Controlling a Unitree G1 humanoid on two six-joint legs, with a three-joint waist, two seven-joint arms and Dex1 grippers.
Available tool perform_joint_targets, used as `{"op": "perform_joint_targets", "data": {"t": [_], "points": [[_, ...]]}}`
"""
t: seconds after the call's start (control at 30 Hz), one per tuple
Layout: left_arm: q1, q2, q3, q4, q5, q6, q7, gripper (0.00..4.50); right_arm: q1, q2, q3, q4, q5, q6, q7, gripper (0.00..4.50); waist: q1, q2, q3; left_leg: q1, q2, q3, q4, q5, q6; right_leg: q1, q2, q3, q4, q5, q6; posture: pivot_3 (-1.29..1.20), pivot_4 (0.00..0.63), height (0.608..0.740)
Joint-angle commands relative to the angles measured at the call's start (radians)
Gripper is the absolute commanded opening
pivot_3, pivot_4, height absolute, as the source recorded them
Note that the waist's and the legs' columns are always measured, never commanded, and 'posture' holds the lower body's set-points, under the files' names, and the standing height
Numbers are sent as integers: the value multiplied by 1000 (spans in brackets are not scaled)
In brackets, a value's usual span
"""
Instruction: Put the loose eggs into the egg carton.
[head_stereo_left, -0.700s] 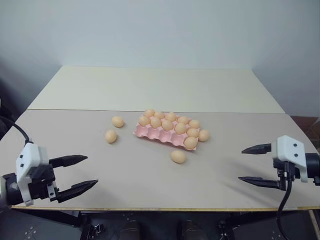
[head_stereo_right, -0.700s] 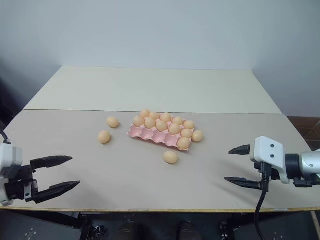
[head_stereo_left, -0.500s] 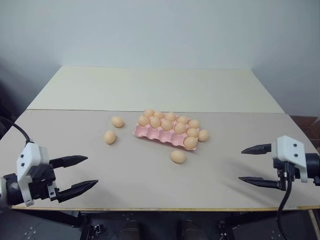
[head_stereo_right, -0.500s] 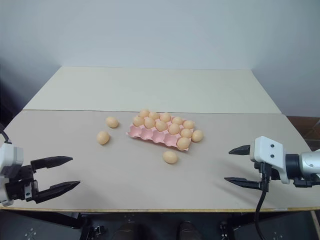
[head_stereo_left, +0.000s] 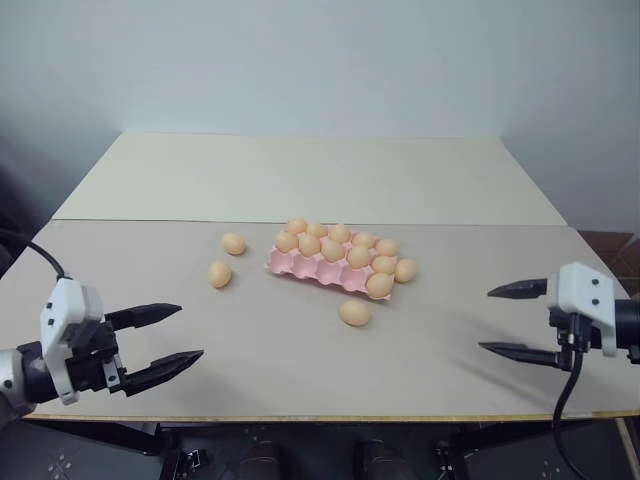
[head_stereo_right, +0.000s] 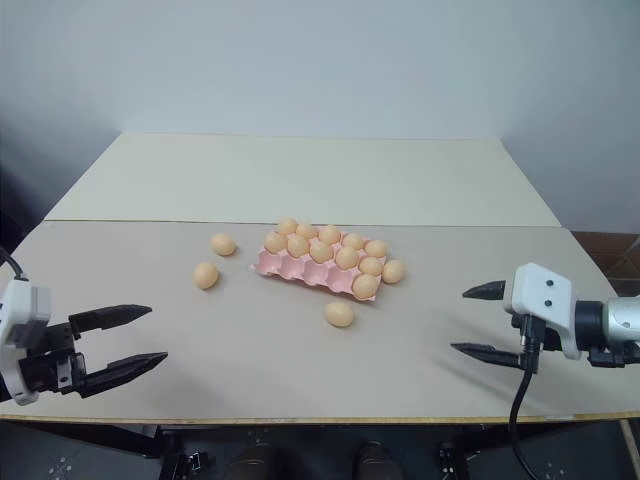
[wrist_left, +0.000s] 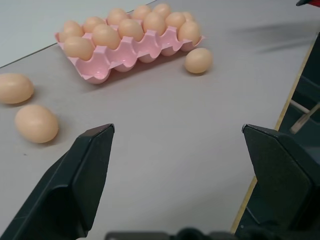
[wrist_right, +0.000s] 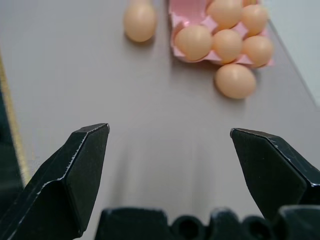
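At the middle of the grey counter (head_stereo_left: 300, 370), the pink egg carton (head_stereo_left: 315, 266) lies at a slant, its cups along the far side and its right end filled with tan eggs while the cups along its near-left side stand bare. Four loose eggs rest on the counter around it: one egg (head_stereo_left: 233, 243) just off the carton's left end, a second egg (head_stereo_left: 220, 274) a little nearer the front edge and farther left, a third egg (head_stereo_left: 354, 312) lying in front of the carton toward the front edge, and a fourth egg (head_stereo_left: 406, 270) touching or nearly touching the carton's right end. Over the front-left corner of the counter, the left pincer (head_stereo_left: 167, 336) hangs with its two black fingers spread wide, gripping nothing and pointing inward toward the carton. Over the front-right corner, the right pincer (head_stereo_left: 508, 320) is likewise splayed open and empty, aimed across at the eggs. Both pincers sit well apart from the carton and from every loose egg. Behind the grey surface, a paler cream counter (head_stereo_left: 320, 175) runs back to a plain wall.
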Motion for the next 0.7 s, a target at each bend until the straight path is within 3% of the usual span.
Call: {"op": "perform_joint_targets", "data": {"t": [0.03, 0.23, 0.4, 0.7], "points": [[-43, 23, -18, 10, -3, -22, -20, 4469, -38, 19, -21, -8, -4, -1, -65, 4500, 1, 0, 0, 0, 0, 0, 0, 0, 0, 0, 0, 0, 0, 0, 0, 0, 150, 740], [-127, 24, -102, 29, -13, -17, -36, 4469, -209, 73, 174, 95, -139, -94, -154, 4500, -4, 0, 0, 0, 0, 1, 1, 0, 0, 0, 0, 1, 0, 0, -1, 0, 150, 740], [-165, 15, -164, 37, -10, -24, -49, 4469, -393, 157, 347, 294, -268, -239, -168, 4500, -11, 0, 0, -2, 0, 3, 0, 0, 0, -3, 1, 3, 1, 1, -1, 0, 150, 740], [-187, -4, -212, 37, -2, -31, -45, 4469, -592, 296, 515, 621, -426, -518, -185, 4500, -17, 0, 0, -4, 0, 3, 0, 0, 0, -5, 3, 4, 2, 6, 4, 0, 150, 740]]}}
